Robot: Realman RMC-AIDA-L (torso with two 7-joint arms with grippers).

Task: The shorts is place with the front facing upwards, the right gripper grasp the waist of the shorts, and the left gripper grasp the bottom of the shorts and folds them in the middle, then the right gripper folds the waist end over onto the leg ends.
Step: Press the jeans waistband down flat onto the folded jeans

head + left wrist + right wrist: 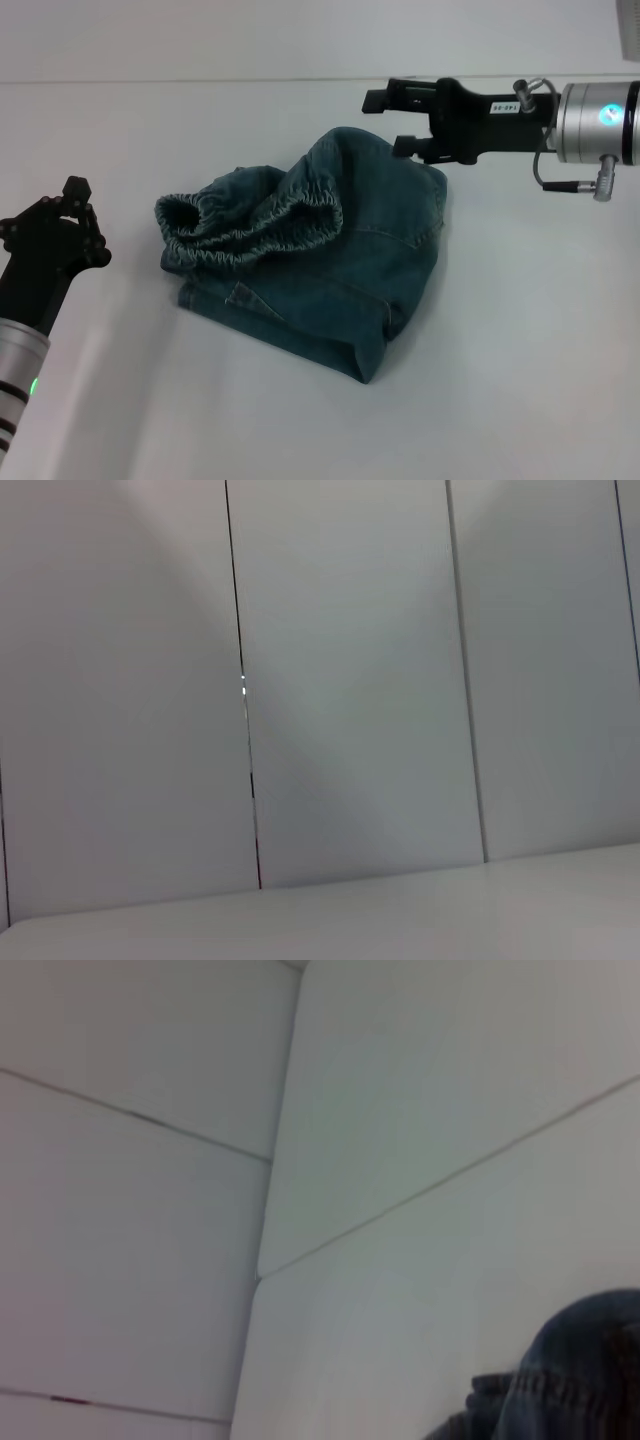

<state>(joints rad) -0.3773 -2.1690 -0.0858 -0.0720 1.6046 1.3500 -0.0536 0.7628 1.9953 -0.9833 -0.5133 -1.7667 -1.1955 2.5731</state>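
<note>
From the head camera I see my right gripper (392, 122) reaching in from the right side, held level above the far edge of the shorts (320, 270). Its two black fingers stand apart, one higher and one lower, with nothing between them; the lower fingertip sits just at the top of the denim hump, and I cannot tell whether it touches the cloth. The silver wrist behind it shows its cyan light.

The shorts lie bunched on the white table (520, 380), in front of and below that gripper. The waist of the shorts (250, 225) is a ruffled, gaping band on the left half of the heap, turned toward my left side and well apart from the right fingers. The flatter denim with its stitched seams spreads out toward me and to the right.

My right wrist camera catches only a corner of the denim (570, 1380) against table and wall panels.

My left gripper (60, 215) hangs off to the left, clear of the shorts; its fingers are shut. Its wrist camera shows just wall panels (340, 680) and a strip of table.
</note>
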